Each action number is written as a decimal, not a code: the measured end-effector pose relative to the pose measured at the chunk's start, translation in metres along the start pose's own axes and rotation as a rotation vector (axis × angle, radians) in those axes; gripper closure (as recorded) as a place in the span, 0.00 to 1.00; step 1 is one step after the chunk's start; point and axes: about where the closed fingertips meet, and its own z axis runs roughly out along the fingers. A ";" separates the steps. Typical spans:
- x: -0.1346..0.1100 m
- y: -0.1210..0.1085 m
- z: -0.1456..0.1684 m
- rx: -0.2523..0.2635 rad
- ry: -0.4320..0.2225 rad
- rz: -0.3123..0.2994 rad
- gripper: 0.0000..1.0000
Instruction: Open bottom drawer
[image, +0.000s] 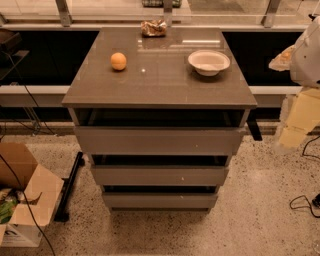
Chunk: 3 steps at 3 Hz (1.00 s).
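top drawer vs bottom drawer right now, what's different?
The top drawer sits under the countertop; the bottom drawer sits just above the floor. The top drawer's front shows wider and taller in this view than the bottom drawer's. The dark gap above the top drawer is taller than that above the bottom drawer. Shared: plain grey fronts, no visible handle, both look shut. The gripper hangs off to the right of both, touching neither.

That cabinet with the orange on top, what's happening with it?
A one-armed robot is meant to pull open the bottom drawer of the cabinet. Right now its gripper hangs at the right edge of the view, beside the cabinet and touching none of the drawers. The bottom drawer looks shut, so the pull has not yet begun. An orange, a white bowl and a crumpled bag sit on top.
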 end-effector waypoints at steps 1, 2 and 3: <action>0.000 0.000 0.000 0.000 0.000 0.000 0.00; 0.000 0.000 0.012 0.019 -0.038 0.022 0.00; 0.005 0.002 0.038 0.015 -0.146 0.079 0.00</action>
